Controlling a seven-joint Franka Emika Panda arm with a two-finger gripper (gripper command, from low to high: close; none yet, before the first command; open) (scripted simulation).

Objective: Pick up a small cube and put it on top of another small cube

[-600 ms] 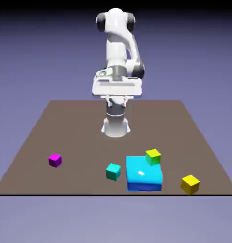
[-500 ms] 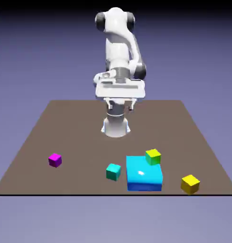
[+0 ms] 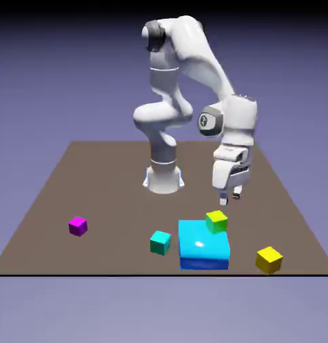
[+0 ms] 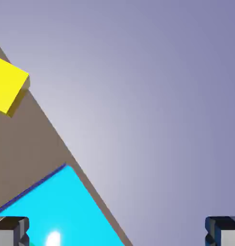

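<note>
Nothing of the task looks done yet: the lime cube sits on the big blue block, every other cube sits on the table (image 3: 72, 174) by itself, no cube is stacked on another, and the whole pick, carry and placing are left.

From the exterior view's left, the magenta cube (image 3: 77, 226) lies far off to the side of the gripper (image 3: 229, 196), well apart from it. The teal cube (image 3: 160, 242) is nearer, below the gripper and toward the exterior view's left. The big blue block (image 3: 204, 245) lies almost under the gripper, and the lime cube (image 3: 216, 221) sits just beneath the fingertips, on top of the block near its corner.

The gripper hangs in the air, released and empty; in the hand view its two tips stand wide apart at the bottom corners with nothing between them.

The yellow cube (image 3: 269, 259) is farthest to the exterior view's right, below the gripper and well apart from it, near the table's front edge. In the hand view it shows at the upper left (image 4: 7, 85). It is small, plain and pure yellow, with flat faces and sharp edges, resting flat.
</note>
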